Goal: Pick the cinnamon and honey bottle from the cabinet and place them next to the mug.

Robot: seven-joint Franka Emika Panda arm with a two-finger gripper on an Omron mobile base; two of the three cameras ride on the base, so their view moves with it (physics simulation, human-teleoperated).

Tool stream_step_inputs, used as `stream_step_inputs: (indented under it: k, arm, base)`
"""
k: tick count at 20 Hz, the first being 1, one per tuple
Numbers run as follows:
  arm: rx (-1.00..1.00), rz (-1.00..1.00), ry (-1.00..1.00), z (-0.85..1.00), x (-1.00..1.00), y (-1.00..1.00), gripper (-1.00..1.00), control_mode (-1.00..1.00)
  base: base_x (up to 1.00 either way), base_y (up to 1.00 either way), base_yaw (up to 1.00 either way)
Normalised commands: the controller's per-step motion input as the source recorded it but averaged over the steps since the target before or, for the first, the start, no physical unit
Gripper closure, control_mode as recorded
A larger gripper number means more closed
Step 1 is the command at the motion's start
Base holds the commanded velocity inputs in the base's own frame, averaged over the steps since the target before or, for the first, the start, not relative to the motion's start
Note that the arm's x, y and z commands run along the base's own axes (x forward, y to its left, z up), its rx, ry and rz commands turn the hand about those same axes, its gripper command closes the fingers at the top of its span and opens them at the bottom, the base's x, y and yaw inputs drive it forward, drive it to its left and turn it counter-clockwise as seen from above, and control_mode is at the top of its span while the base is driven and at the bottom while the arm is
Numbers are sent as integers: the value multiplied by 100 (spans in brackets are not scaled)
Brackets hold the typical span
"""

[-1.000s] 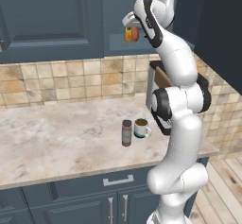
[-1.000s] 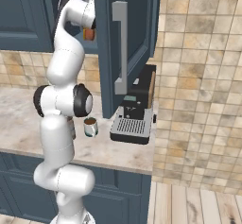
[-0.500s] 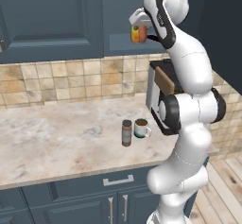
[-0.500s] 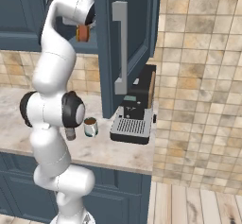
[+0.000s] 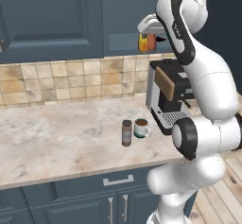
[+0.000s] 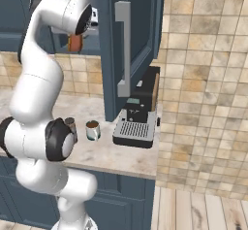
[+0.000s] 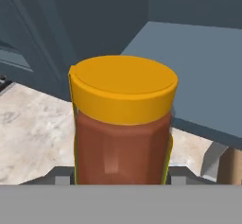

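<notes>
My gripper (image 5: 148, 38) is shut on the amber-orange honey bottle (image 5: 145, 43), holding it high in the air in front of the dark blue-grey cabinet (image 5: 52, 15), above the coffee machine. In the hand view the honey bottle (image 7: 123, 124) with its yellow-orange top sits between my fingertips. From the right base the honey bottle (image 6: 75, 43) hangs under my hand beside the open cabinet door (image 6: 138, 35). Below on the counter the brown, grey-capped cinnamon (image 5: 126, 133) stands upright just left of the pale mug (image 5: 141, 128). The mug (image 6: 92, 130) holds dark liquid, and the cinnamon (image 6: 71, 125) is partly behind my arm.
A black and brown coffee machine (image 5: 168, 95) stands on the counter right of the mug, under the open door. The marble counter (image 5: 56, 138) stretches to the left. A tiled wall (image 6: 203, 88) bounds the right side. Drawer fronts (image 5: 113, 194) run below the counter edge.
My hand has carried the honey bottle out from the cabinet, to the right and a little downward in the left base view. The cinnamon and mug have not moved.
</notes>
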Motion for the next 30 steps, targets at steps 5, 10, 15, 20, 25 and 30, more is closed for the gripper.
stream_step_inputs:
  k: [5, 10, 15, 20, 25, 30]
  arm:
    - [0, 0, 0, -6, -94, 0, 100, -100]
    - [0, -2, 0, 0, -98, 10, 100, -100]
    - [-1, -12, 0, -29, -75, 51, 100, -100]
    - [-7, -24, 5, -65, -29, 67, 100, -100]
    - [-10, -32, 4, -74, 2, 68, 100, -100]
    - [-6, -37, 0, -52, 31, 39, 100, -100]
  base:
    - [0, 0, 0]
    - [0, 0, 0]
    - [0, 0, 0]
    - [0, 0, 0]
    - [0, 0, 0]
    - [0, 0, 0]
